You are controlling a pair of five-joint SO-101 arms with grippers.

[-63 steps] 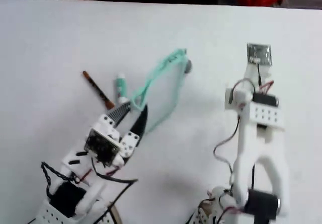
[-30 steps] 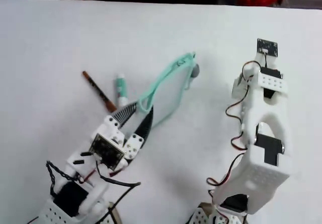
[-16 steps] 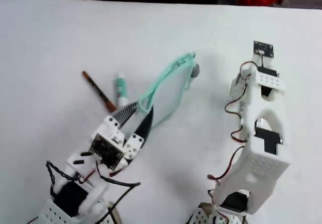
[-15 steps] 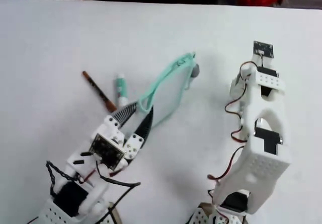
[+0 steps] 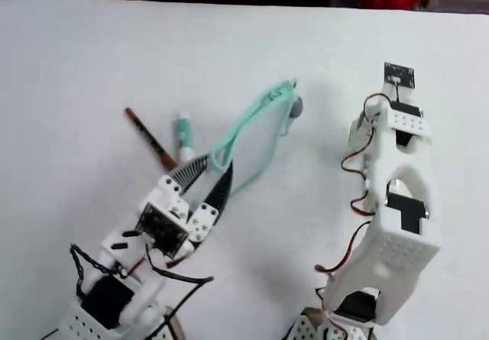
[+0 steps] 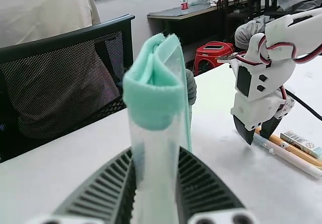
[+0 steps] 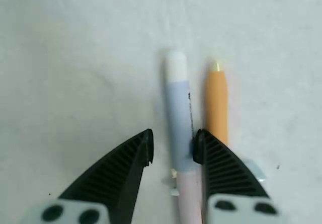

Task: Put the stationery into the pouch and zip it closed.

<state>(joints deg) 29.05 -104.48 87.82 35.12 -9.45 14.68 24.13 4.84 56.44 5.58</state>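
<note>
Left pincer [image 6: 156,154] grips pouch [image 6: 157,83]; right pincer [image 7: 172,139] gapes.

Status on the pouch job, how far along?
Done: left gripper grips the pouch, nothing visibly inside. In hand: right gripper open over the blue pen beside the orange pen. To do: those, the brown pen, the green-capped marker, then zipping.

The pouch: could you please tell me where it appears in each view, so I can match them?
High view: left of centre, the pouch runs diagonally from the left gripper toward the far side.
Left wrist view: centre, rising from the jaws clamping it.
Right wrist view: faces the pale pen and orange pen instead.
Shared landmark: the right gripper, beyond the pouch in the left wrist view, over those pens.
</note>
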